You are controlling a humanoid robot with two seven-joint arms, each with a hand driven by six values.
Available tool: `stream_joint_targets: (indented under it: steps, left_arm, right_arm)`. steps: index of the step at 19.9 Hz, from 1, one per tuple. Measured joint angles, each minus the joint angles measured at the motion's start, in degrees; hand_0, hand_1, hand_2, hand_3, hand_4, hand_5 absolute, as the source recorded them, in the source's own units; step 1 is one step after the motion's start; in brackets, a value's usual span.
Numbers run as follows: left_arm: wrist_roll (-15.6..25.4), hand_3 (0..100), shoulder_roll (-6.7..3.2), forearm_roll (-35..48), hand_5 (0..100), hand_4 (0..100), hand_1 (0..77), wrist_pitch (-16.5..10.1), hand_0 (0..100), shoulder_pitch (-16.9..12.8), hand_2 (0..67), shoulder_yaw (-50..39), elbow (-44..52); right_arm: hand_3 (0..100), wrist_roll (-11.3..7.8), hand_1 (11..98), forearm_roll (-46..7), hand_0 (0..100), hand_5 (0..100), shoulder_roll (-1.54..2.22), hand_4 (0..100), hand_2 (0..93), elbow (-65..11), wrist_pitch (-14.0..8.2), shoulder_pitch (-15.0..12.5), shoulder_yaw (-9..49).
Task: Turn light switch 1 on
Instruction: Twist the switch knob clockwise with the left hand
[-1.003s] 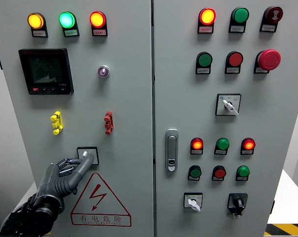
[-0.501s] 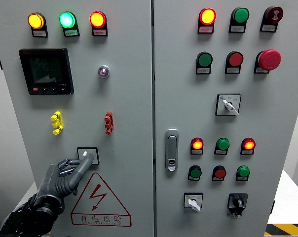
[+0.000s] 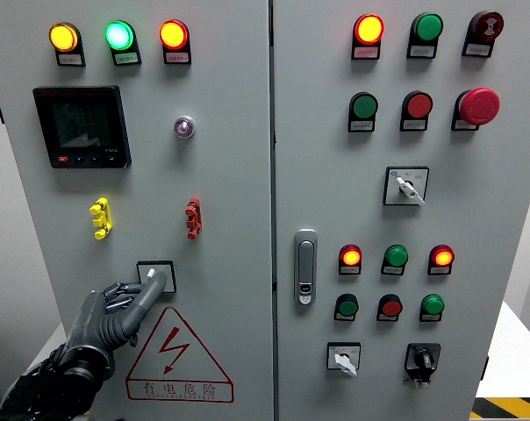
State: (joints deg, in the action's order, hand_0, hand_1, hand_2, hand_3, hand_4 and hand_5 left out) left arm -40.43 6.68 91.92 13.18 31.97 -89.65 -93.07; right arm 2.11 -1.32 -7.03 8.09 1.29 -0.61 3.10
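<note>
Reaching up from the lower left, the left robot hand (image 3: 116, 311) is seen against the grey cabinet door (image 3: 230, 175), with one finger stretched out and its tip laid on the small rotary switch (image 3: 155, 275); the other fingers are curled in loosely and nothing is gripped. The switch, taken to be light switch 1, is set just above the red warning triangle (image 3: 177, 355) and below the yellow clip (image 3: 100, 217) and the red clip (image 3: 192, 217). Its white knob is partly hidden by the fingertip, so its setting cannot be read. The right robot hand is not seen.

The step in hand is judged to be the contact stage: the switch has been reached but is not yet shown as turned. For the next move, a sideways push or twist on the knob would be called for, with the fingertip kept on the knob's edge so that it is not slipped off onto the square plate around it.
</note>
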Motion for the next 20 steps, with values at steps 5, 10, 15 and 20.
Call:
stream_joint_targets:
  steps: [5, 10, 15, 20]
  left_arm:
    - [-0.1, 100, 0.0, 0.0, 100, 100, 56.7, 0.0, 10, 0.2, 53.5, 0.0, 0.0]
    - [-0.4, 100, 0.0, 0.0, 100, 100, 55.3, 0.1, 20, 0.2, 53.8, -0.1, 0.0]
    - [-0.4, 100, 0.0, 0.0, 100, 100, 54.8, 0.1, 31, 0.2, 54.1, -0.1, 0.0]
    - [-0.4, 100, 0.0, 0.0, 100, 100, 54.6, 0.0, 38, 0.2, 54.3, -0.1, 0.0]
  right_arm:
    - [20, 0.0, 19.9, 0.0, 0, 11, -0.01, 19, 0.0, 0.0, 0.0, 0.0, 0.0]
    - [20, 0.0, 19.9, 0.0, 0, 11, -0.01, 19, 0.0, 0.0, 0.0, 0.0, 0.0]
    - [20, 0.0, 19.9, 0.0, 0, 11, 0.0, 19, 0.0, 0.0, 0.0, 0.0, 0.0]
    - [20, 0.0, 19.9, 0.0, 0, 11, 0.0, 19, 0.0, 0.0, 0.0, 0.0, 0.0]
